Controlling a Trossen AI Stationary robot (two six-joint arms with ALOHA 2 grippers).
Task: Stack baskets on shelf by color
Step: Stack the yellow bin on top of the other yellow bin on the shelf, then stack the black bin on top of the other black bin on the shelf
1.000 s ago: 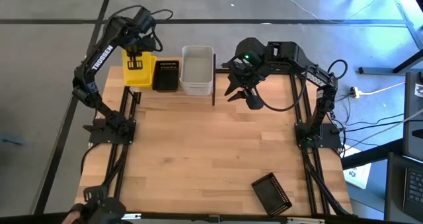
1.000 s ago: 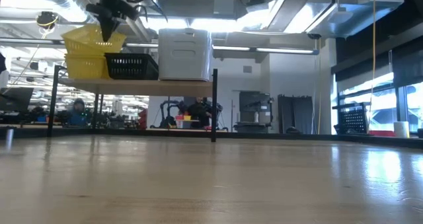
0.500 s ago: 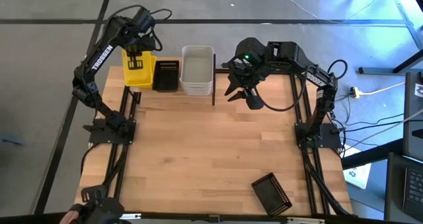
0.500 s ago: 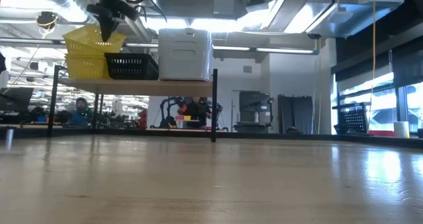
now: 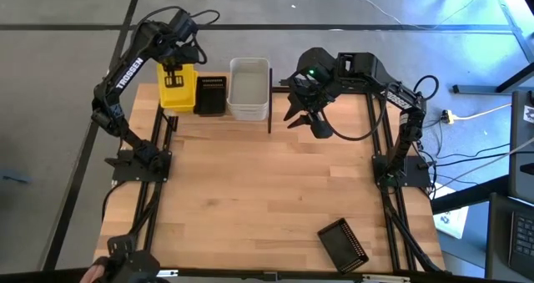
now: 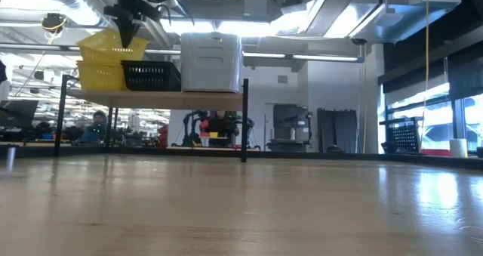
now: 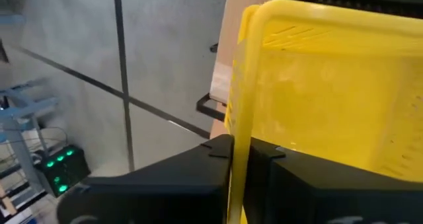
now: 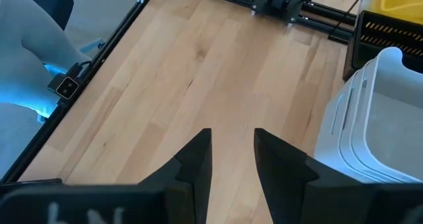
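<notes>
"TROSSEN" reads in white along the left arm (image 5: 127,73); no other writing is legible.

Left tool (image 5: 171,69) sits over the back left corner of the shelf (image 6: 158,100), its two fingers (image 7: 198,161) pressed on either side of the thin wall of the top yellow basket (image 7: 317,98). In the low view that basket (image 6: 113,46) rides tilted on a lower yellow one (image 6: 98,76).

Along the shelf, yellow stack (image 5: 177,87), then black perforated basket (image 5: 210,93) just beside it, then the white translucent stack (image 5: 249,88), touching or nearly so. A black upright (image 5: 269,99) closes the row on the right side of the white stack.

Right tool (image 5: 302,116) hangs beyond that upright, fingers (image 8: 195,159) apart with nothing between them, over bare wood.

One more black perforated basket (image 5: 343,243) lies alone near the front right edge of the tabletop (image 5: 267,191), turned askew, well apart from the shelf.

Open room: the whole middle and front left of the tabletop are free; black frame rails (image 5: 399,224) run along both sides
</notes>
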